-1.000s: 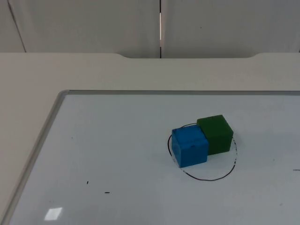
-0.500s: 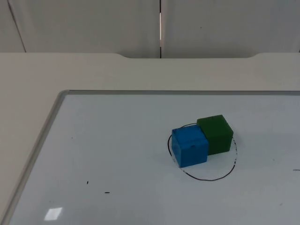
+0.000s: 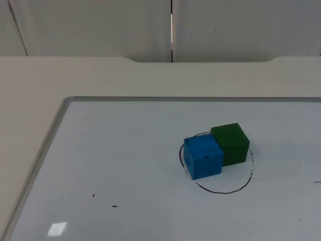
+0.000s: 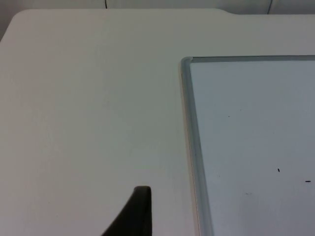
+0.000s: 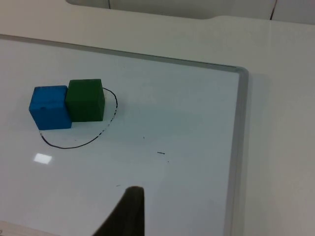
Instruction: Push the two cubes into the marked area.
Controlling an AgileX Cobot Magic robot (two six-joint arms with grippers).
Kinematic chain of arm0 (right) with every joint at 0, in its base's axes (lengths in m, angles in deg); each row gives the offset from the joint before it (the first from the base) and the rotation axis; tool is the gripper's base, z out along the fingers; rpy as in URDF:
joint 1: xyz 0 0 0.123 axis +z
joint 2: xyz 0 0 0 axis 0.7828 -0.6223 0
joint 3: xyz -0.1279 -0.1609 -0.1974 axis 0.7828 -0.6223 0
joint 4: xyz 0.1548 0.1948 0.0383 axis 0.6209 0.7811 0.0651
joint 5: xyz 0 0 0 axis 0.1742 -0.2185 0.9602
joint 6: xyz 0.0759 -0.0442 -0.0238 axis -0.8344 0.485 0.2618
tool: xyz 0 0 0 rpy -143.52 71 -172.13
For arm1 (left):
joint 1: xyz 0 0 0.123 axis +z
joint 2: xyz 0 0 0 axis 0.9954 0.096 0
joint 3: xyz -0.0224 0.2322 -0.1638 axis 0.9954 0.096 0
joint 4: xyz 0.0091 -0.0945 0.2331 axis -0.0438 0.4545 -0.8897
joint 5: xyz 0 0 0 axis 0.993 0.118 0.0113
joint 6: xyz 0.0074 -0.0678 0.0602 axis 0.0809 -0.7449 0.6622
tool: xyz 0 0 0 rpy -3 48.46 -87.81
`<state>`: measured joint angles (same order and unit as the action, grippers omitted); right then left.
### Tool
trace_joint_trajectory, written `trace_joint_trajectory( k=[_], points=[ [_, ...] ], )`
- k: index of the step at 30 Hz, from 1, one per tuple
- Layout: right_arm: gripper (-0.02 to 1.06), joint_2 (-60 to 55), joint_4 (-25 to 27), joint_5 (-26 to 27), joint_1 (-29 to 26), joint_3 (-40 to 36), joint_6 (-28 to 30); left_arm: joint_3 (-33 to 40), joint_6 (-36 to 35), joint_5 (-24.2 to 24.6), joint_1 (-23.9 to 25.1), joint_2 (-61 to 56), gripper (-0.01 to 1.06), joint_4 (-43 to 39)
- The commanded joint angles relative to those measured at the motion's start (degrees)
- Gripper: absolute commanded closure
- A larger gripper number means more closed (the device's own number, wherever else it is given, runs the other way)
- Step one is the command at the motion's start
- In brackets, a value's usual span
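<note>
Cubes: I see blue cube (image 3: 202, 157) touching green cube (image 3: 230, 144), inside drawn circle (image 3: 226, 191), partly hidden.
Left gripper (image 4: 132, 216): fingers' spread unreadable.
Right gripper (image 5: 125, 212): likewise.

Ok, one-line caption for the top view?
Blue cube and green cube touching inside the drawn circle on the whiteboard.

Blue cube (image 5: 49, 107): I see it on the whiteboard (image 5: 177, 123), touching the green cube (image 5: 85, 100) side by side.
Ring (image 5: 93, 135): a black drawn outline; both cubes sit at its edge, the blue one partly across the line.
Right end effector: I see one black fingertip (image 5: 129, 209) above the whiteboard, well apart from the cubes.
Bench (image 5: 280, 147): white, beyond the whiteboard's frame.
</note>
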<state>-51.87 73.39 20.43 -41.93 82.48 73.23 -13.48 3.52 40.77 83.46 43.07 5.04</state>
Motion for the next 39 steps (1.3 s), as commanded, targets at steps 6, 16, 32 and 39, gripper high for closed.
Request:
trace_joint_trajectory(
  k=[6,16,32,39],
  points=[
    [0.00,0.2,-0.2,0.8,-0.3,0.0,0.2,0.2,0.0,-0.7,-0.2,-0.2,0.00,0.4],
    [0.00,0.2,-0.2,0.8,-0.3,0.0,0.2,0.2,0.0,-0.7,-0.2,-0.2,0.00,0.4],
    [0.00,0.2,-0.2,0.9,-8.3,0.0,0.2,0.2,0.0,-0.7,-0.2,-0.2,0.00,0.4],
    [0.00,0.2,-0.2,0.9,-8.3,0.0,0.2,0.2,0.0,-0.7,-0.2,-0.2,0.00,0.4]
  ],
)
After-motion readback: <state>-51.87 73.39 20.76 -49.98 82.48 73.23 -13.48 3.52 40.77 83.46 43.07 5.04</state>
